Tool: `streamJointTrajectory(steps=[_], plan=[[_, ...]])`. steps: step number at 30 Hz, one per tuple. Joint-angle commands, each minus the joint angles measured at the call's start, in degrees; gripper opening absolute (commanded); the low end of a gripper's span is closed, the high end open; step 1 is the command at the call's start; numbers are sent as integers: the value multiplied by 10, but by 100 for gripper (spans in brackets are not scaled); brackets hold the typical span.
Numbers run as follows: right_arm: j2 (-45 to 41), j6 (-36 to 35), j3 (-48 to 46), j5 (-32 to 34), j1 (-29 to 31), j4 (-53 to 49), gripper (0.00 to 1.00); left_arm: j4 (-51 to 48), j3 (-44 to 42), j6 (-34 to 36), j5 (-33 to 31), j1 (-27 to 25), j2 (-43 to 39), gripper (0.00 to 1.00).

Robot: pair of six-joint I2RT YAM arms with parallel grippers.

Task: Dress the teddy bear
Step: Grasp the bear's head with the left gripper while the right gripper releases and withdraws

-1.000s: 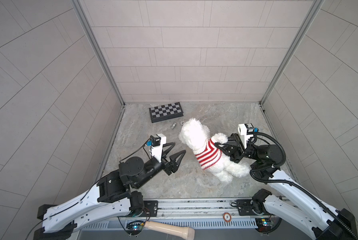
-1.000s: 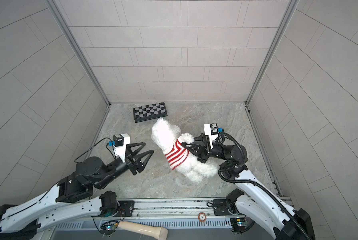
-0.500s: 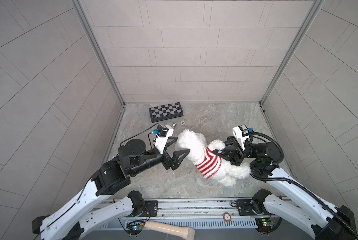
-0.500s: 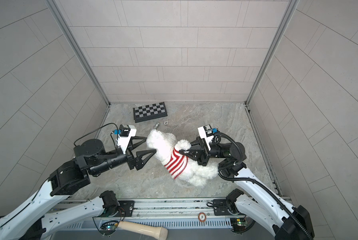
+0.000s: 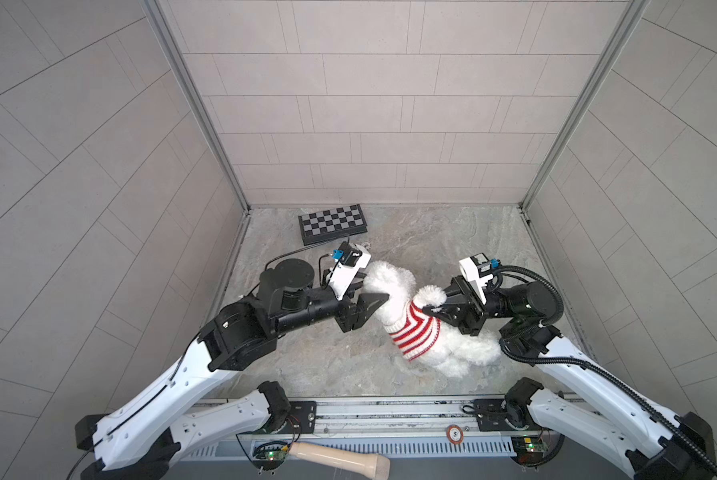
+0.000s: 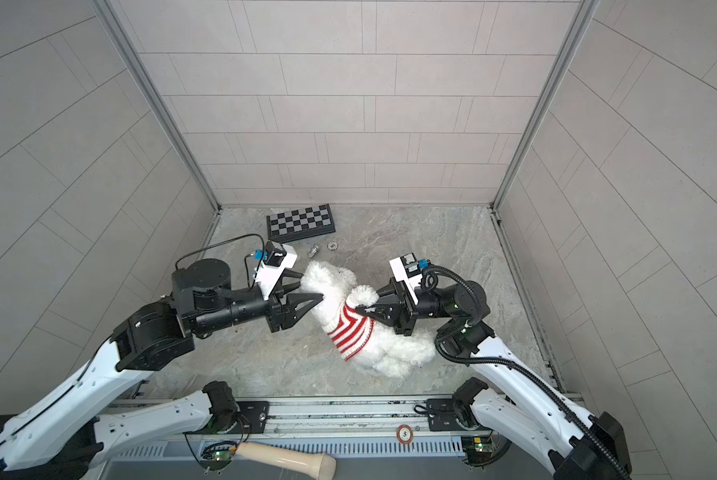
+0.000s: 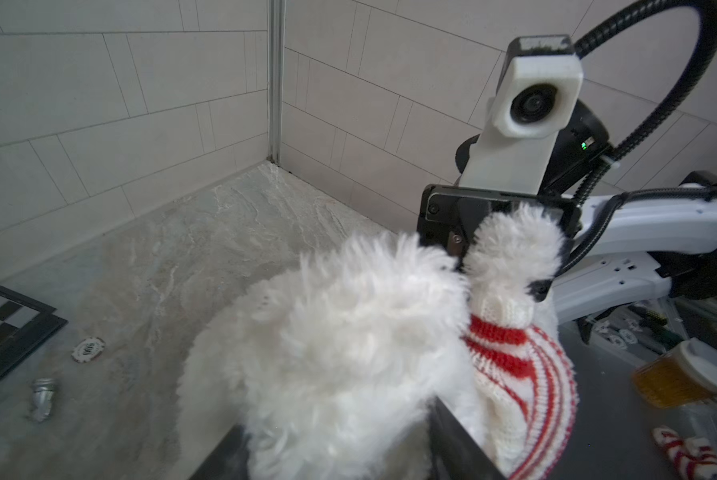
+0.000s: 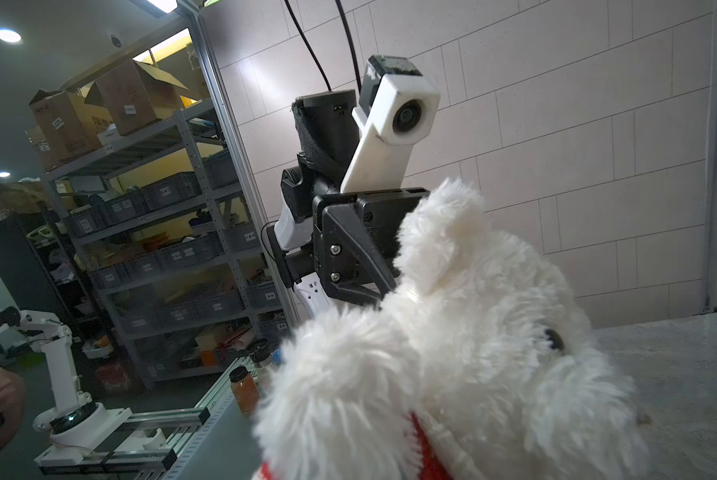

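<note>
White teddy bear [image 5: 394, 299] lay near the chessboard [image 5: 332, 222] on the worktop [image 5: 340, 370], sweater [image 5: 415, 336] on. Right tool [image 5: 426, 308] was pinched shut on the sweater; left tool [image 6: 313, 286] straddled its head, grip unclear. Opposed pulls might tear knit.

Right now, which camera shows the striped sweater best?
A top view: the striped sweater shows from collar to hem, around the teddy bear's torso. The left wrist view gives one side and a sleeve close up, lower edge cut off. The right wrist view catches only a red sliver.
</note>
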Motion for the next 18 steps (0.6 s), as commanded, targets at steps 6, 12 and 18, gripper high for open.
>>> streamJointTrajectory(steps=[6, 12, 18], plan=[[-25, -64, 19, 58, 2, -39, 0, 23, -21, -7, -14, -1, -4, 24], [-42, -96, 20, 108, 1, -90, 0, 44, -35, -24, -27, -1, -18, 0], [-65, -178, 29, 201, 1, -222, 43, 52, -41, -59, -87, 0, -33, 0]])
